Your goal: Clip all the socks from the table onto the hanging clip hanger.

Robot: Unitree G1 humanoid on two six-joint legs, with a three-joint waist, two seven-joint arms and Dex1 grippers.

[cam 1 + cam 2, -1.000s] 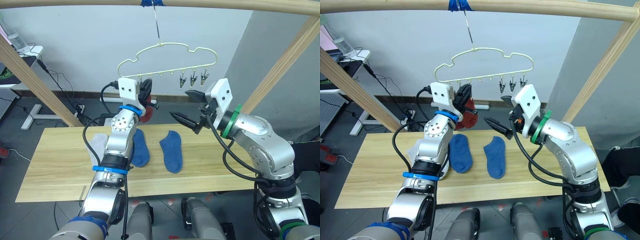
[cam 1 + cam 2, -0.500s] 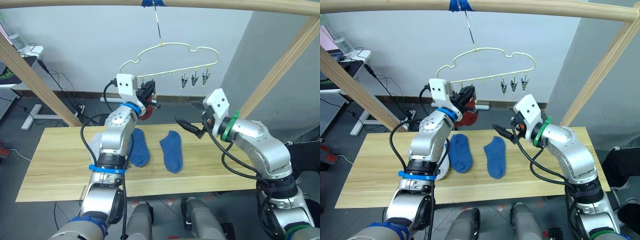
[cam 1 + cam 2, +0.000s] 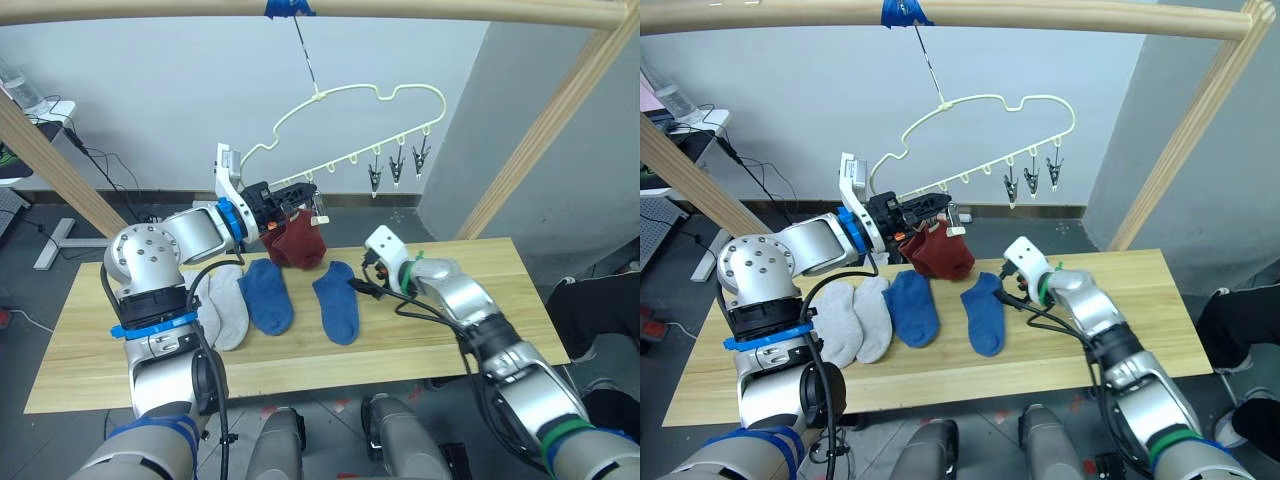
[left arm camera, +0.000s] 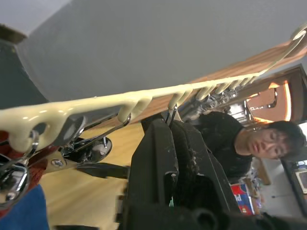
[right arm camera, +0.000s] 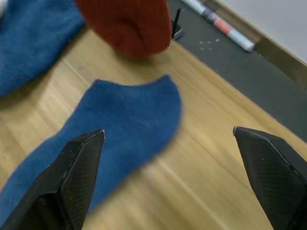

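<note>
change: right gripper [image 5: 168, 177] has dropped, fingers spread and empty, over a blue sock [image 3: 337, 300]
left gripper [image 3: 296, 190]: closed at hanger [image 3: 350, 120] clip
meaning: red sock [image 3: 298, 240] clipped

table [image 3: 480, 330] (grey [image 3: 225, 305], blue socks [image 3: 268, 295])

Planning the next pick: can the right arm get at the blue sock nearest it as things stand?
Probably yes. The right gripper hangs open just above the blue sock, which lies flat on the table with nothing over it; the hanging red sock is farther back.
</note>
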